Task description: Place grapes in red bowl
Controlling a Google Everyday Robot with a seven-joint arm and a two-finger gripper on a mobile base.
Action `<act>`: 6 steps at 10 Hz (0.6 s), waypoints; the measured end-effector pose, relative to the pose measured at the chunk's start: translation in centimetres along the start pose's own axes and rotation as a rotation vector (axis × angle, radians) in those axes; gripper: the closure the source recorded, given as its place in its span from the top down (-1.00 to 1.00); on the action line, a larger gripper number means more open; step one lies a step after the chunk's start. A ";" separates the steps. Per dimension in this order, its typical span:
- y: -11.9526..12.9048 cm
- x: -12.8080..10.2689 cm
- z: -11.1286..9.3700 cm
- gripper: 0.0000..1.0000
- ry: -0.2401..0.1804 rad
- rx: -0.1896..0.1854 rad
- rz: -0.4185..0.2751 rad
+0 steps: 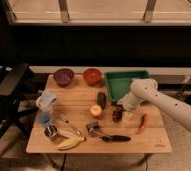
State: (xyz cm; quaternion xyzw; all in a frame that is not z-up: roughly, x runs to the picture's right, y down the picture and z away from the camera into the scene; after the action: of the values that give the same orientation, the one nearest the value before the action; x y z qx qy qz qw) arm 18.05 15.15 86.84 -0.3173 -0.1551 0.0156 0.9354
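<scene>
The end effector (pixel 124 112) hangs low just right of the frame's centre, down at the grapes (pixel 117 116). The grapes lie on the table (pixel 149 142) between a peach-coloured fruit (pixel 95 110) and a red chili (pixel 143 123). How far the end effector is open, and whether it grips the grapes, cannot be told. The red bowl (pixel 92 76) sits at the table's far edge, upper centre, well apart from the grapes. It stands between a purple bowl (pixel 63 76) and a green tray (pixel 116 85).
</scene>
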 end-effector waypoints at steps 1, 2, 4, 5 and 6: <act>0.4 0.4 0.3 0.01 -0.007 -0.015 0.009; 0.6 0.5 0.5 -0.16 -0.012 -0.020 0.016; 1.2 0.8 0.4 -0.61 -0.014 -0.025 0.031; 1.4 0.9 -0.1 -0.75 -0.015 -0.019 0.039; 1.8 1.1 -1.4 -0.95 -0.021 -0.001 0.053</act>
State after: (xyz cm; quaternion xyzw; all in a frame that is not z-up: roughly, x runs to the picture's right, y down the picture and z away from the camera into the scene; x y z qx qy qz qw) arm 19.60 15.90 84.99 -0.3217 -0.1566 0.0435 0.9328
